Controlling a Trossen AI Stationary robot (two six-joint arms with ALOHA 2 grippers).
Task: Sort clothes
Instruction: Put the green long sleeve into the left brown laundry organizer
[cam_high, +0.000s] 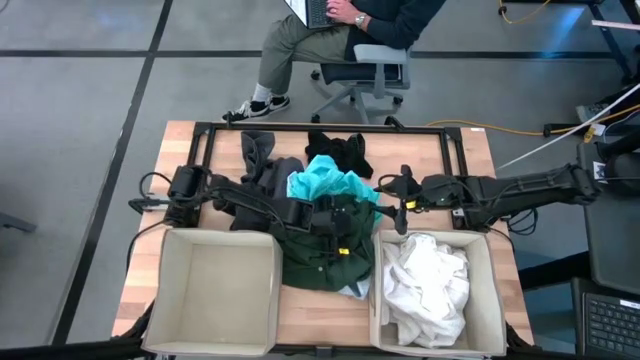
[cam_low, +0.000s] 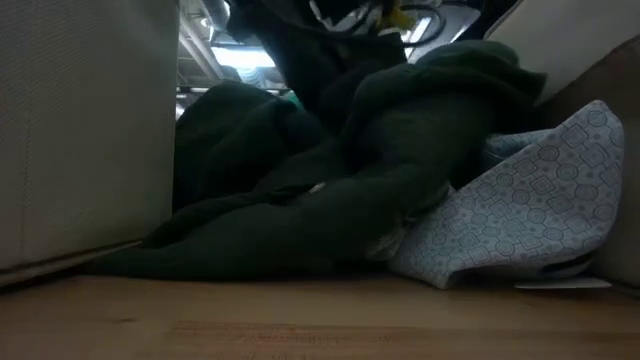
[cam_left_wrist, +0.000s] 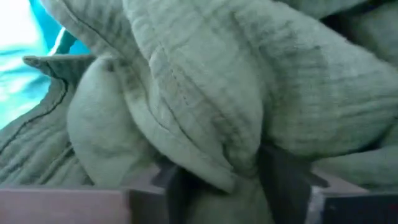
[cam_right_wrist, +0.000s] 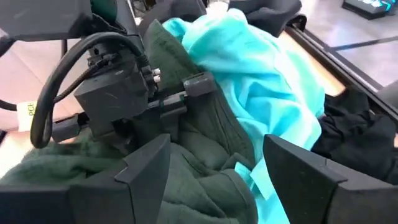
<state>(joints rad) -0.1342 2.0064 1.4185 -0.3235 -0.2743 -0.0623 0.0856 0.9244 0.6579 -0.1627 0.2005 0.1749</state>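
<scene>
Where the two beige bins leave a gap near the table's front edge, the dark green garment (cam_high: 325, 258) lies heaped, a soft, ribbed, wrinkled fabric. The left gripper (cam_high: 338, 222) is buried in it, fingers (cam_left_wrist: 283, 186) pinching a thick fold. A crumpled turquoise garment (cam_high: 330, 183) rests against the green, with black (cam_high: 340, 150) and dark grey (cam_high: 262, 160) pieces behind. White clothes (cam_high: 428, 285) fill the right bin (cam_high: 498, 305); the left bin (cam_high: 165, 300) is empty. The right gripper (cam_right_wrist: 214, 171) hovers spread beside the pile. A patterned pale-blue cloth (cam_low: 520, 215) peeks from under the green.
</scene>
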